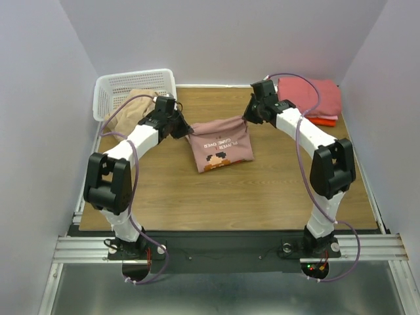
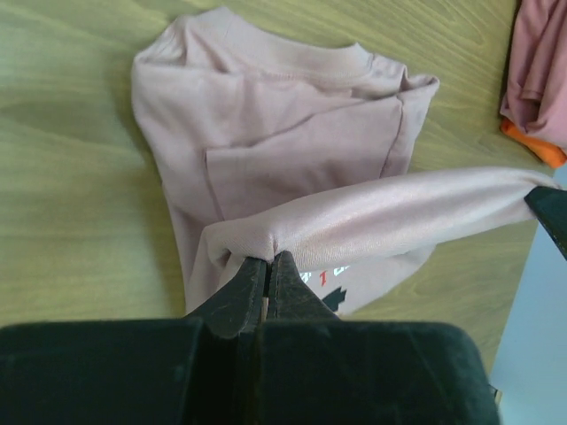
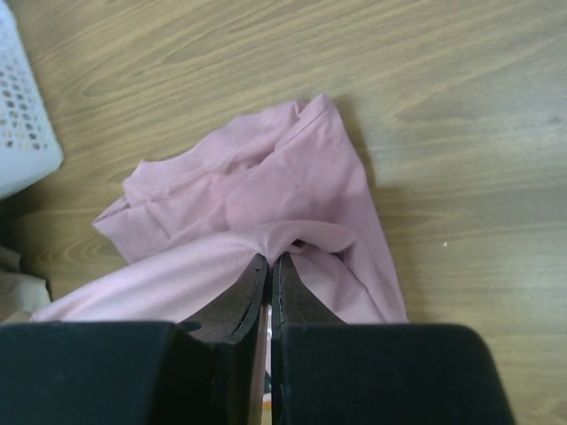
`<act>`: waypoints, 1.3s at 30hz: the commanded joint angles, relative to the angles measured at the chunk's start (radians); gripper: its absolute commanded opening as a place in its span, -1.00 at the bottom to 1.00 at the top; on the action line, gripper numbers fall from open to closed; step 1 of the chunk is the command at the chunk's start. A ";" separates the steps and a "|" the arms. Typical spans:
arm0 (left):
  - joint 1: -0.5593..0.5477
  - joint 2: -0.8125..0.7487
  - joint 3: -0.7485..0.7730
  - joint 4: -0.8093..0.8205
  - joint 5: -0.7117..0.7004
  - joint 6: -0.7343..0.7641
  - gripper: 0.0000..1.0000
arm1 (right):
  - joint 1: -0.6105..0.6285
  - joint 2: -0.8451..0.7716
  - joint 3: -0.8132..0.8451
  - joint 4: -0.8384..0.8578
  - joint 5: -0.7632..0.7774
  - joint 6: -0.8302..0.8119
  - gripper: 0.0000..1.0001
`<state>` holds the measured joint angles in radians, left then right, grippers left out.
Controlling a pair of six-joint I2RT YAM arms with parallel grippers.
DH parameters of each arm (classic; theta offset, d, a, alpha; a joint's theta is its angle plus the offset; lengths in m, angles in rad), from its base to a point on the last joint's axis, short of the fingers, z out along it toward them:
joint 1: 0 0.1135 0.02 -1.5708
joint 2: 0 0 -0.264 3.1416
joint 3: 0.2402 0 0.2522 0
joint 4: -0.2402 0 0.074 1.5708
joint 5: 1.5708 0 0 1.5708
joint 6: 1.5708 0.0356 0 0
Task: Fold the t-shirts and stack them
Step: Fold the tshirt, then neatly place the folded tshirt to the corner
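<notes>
We find left gripper (image 2: 268, 259) and right gripper (image 3: 268, 258) each pinching dusty-pink t-shirt (image 1: 222, 149) edge, seemingly lifted, toward table (image 1: 262, 197) far edge.

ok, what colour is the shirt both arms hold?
Dusty pink t-shirt, small dark-and-white print; best in top external view.

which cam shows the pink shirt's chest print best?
Top external: the whole chest print on the dusty-pink shirt faces it. Left wrist catches only a sliver under the lifted fold; right wrist shows just a tiny bit by the fingers.
</notes>
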<state>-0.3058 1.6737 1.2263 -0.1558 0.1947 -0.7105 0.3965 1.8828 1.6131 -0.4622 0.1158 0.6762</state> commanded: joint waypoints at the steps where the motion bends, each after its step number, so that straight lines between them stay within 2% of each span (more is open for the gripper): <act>1: 0.016 0.081 0.108 -0.031 -0.041 0.039 -1.00 | -0.033 0.068 0.102 0.040 -0.016 -0.033 -0.99; 5: 0.019 0.165 0.200 -0.071 -0.095 0.037 -1.00 | -0.051 0.159 0.166 0.040 -0.042 -0.044 -0.98; 8: 0.022 0.193 0.216 -0.090 -0.116 0.031 -1.00 | -0.068 0.205 0.215 0.040 -0.097 -0.070 -0.85; 9: 0.023 0.195 0.216 -0.094 -0.120 0.025 -0.69 | -0.071 0.229 0.226 0.039 -0.114 -0.095 -0.77; 10: 0.027 0.184 0.213 -0.097 -0.142 0.022 -0.47 | -0.071 0.236 0.238 0.039 -0.152 -0.108 -0.57; 11: 0.027 0.178 0.207 -0.102 -0.158 0.014 0.06 | -0.073 0.242 0.255 0.039 -0.169 -0.121 -0.44; 12: 0.027 0.170 0.203 -0.111 -0.187 0.010 0.51 | -0.073 0.248 0.261 0.040 -0.201 -0.147 -0.06; 13: 0.028 0.155 0.205 -0.116 -0.187 0.011 0.96 | -0.074 0.248 0.263 0.039 -0.215 -0.161 0.09; 16: 0.028 0.118 0.208 -0.129 -0.224 0.016 0.97 | -0.073 0.222 0.240 0.039 -0.240 -0.199 0.50; 18: 0.028 0.098 0.196 -0.131 -0.221 0.025 0.97 | -0.074 0.199 0.209 0.039 -0.245 -0.223 0.64; 21: 0.027 0.043 0.142 -0.117 -0.199 0.035 0.97 | -0.074 0.141 0.127 0.040 -0.260 -0.269 0.96; 22: 0.027 0.008 0.121 -0.113 -0.169 0.037 0.97 | -0.074 0.128 0.076 0.040 -0.268 -0.283 1.00; 27: 0.020 -0.136 -0.123 -0.045 -0.138 0.031 0.97 | -0.074 0.075 -0.047 0.042 -0.291 -0.397 1.00; 31: 0.022 -0.264 -0.299 -0.007 -0.155 0.008 0.97 | -0.074 0.101 -0.047 0.043 -0.268 -0.472 0.99; 35: 0.020 -0.342 -0.387 -0.037 -0.178 0.017 0.97 | -0.074 0.147 -0.019 0.049 -0.315 -0.515 0.81; 39: 0.020 -0.411 -0.499 -0.013 -0.172 -0.007 0.97 | -0.074 0.202 0.001 0.063 -0.259 -0.526 0.63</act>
<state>-0.2813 1.3430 0.7853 -0.1986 0.0372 -0.7029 0.3267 2.0380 1.5658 -0.4397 -0.1699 0.1986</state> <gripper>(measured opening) 0.983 0.828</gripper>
